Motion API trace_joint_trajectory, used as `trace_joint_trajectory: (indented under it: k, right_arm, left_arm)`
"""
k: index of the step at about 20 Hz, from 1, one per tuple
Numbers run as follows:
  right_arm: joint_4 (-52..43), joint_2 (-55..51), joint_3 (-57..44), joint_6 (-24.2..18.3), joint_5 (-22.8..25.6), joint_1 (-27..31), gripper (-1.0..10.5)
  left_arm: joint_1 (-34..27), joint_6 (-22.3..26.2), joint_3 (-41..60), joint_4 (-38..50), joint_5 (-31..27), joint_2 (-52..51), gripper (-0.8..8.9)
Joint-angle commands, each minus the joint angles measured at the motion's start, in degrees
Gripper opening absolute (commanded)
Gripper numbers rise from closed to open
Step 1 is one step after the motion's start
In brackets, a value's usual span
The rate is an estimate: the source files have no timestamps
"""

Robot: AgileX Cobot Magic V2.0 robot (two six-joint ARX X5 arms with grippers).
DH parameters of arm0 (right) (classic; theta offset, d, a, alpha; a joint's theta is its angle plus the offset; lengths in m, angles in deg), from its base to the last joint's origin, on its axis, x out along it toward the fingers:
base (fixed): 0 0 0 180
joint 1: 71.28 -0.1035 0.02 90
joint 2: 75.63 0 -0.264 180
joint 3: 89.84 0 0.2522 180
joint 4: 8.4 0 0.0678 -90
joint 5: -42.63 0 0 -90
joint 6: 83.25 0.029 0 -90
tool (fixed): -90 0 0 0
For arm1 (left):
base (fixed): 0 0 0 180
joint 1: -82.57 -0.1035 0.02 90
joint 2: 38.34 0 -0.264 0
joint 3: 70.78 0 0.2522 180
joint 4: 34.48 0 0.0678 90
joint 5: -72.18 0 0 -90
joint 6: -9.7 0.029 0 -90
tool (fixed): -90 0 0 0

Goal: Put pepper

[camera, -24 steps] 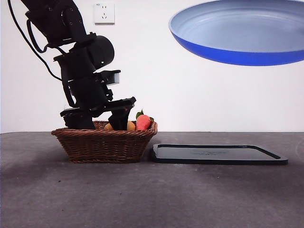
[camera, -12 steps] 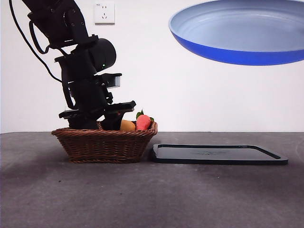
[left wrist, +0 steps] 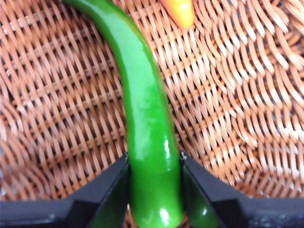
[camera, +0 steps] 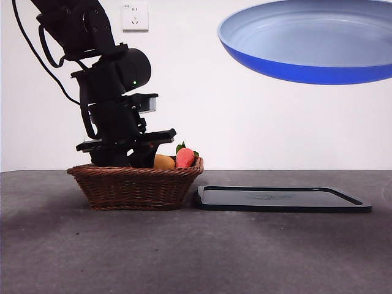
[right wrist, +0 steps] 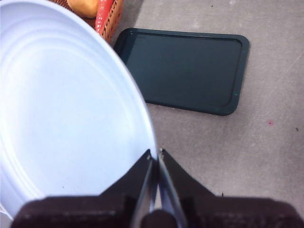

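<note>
The long glossy green pepper (left wrist: 145, 123) lies on the floor of the wicker basket (left wrist: 247, 95). My left gripper (left wrist: 154, 190) is down inside the basket (camera: 133, 185), its two jaws closed against the pepper's sides near its thick end. In the front view the left arm (camera: 113, 104) reaches into the basket and hides the pepper. My right gripper (right wrist: 156, 161) is shut on the rim of the blue plate (right wrist: 61, 114) and holds it high in the air (camera: 309, 40), above the black tray (camera: 282, 199).
A yellow-orange fruit (camera: 163, 162) and a red-orange fruit with green leaves (camera: 185, 157) sit at the basket's right end. The black tray (right wrist: 185, 71) lies flat on the grey table, right of the basket. A wall socket (camera: 135, 16) is behind.
The left gripper has closed on the pepper over the past second. The yellow-orange fruit now shows beside it. The plate has not moved.
</note>
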Motion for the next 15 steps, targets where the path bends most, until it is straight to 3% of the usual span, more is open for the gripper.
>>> trace_joint_trajectory:
  k: [1, 8, 15]
  right_arm:
    - [-0.8, 0.2, 0.9, 0.5, -0.2, -0.1, 0.1]
    - [-1.2, 3.4, 0.9, 0.7, -0.2, -0.1, 0.1]
    - [-9.1, 19.1, 0.9, 3.5, -0.7, -0.1, 0.1]
  left_arm:
    - [0.3, -0.6, -1.2, 0.0, 0.0, -1.4, 0.84]
    - [0.8, -0.6, -1.2, -2.6, 1.0, -10.5, 0.84]
    - [4.9, -0.8, -1.2, -7.9, 11.9, -22.8, 0.84]
